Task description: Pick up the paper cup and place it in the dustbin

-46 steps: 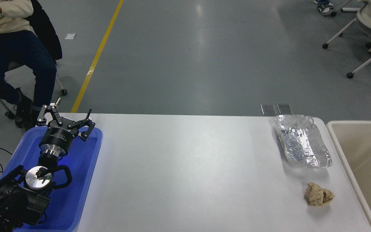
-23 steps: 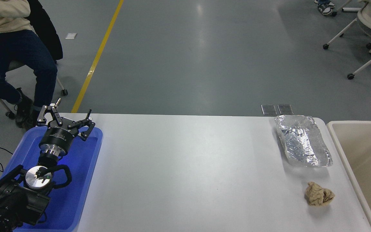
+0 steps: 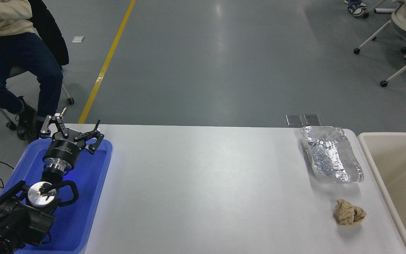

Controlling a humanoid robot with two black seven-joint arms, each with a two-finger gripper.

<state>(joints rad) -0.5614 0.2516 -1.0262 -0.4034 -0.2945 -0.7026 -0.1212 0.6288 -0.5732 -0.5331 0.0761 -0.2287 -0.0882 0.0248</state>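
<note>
The paper cup is out of view. The dustbin [image 3: 372, 160] is a large beige bin at the table's right edge, cut off by the picture's side, and the part of its inside that shows holds nothing. My left gripper [image 3: 72, 124] is parked at the lower left over the blue tray, open, with nothing between its fingers. The right arm and its gripper do not show.
A blue plastic tray [image 3: 93, 190] lies at the left under the left arm. A crinkled silver foil tray [image 3: 331, 153] sits at the far right of the table, with a crumpled tan paper wad [image 3: 349, 212] nearer to me. A seated person [image 3: 9, 53] is at the top left.
</note>
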